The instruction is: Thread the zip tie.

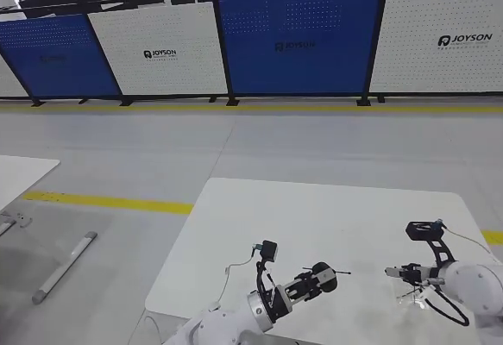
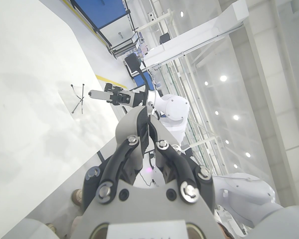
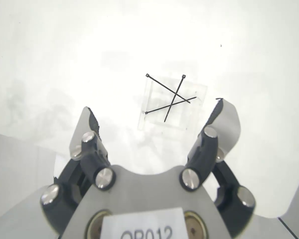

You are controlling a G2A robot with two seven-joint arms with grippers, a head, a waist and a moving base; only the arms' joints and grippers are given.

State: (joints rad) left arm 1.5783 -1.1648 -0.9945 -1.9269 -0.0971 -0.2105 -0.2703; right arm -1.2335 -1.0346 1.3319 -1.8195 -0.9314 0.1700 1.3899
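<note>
My left gripper [image 1: 327, 276] [image 2: 146, 121] hovers over the white table [image 1: 320, 216] near its front edge. It is shut on a thin black zip tie [image 1: 344, 272] whose ends stick out on both sides. Three more black zip ties [image 3: 174, 98] [image 2: 78, 98] lie crossed on a small clear plate [image 3: 198, 93] [image 1: 411, 296] at the table's right. My right gripper [image 3: 154, 106] [image 1: 392, 272] hangs open well above that plate, with nothing between its fingers [image 3: 225, 115]. The left wrist view looks across at the right gripper [image 2: 93, 93], above the plate.
The table's front edge [image 1: 160, 310] runs close under both arms, and its far half is bare. Another white table [image 1: 1, 181] stands off to the left across the floor. Blue and white partition panels [image 1: 298, 47] line the back.
</note>
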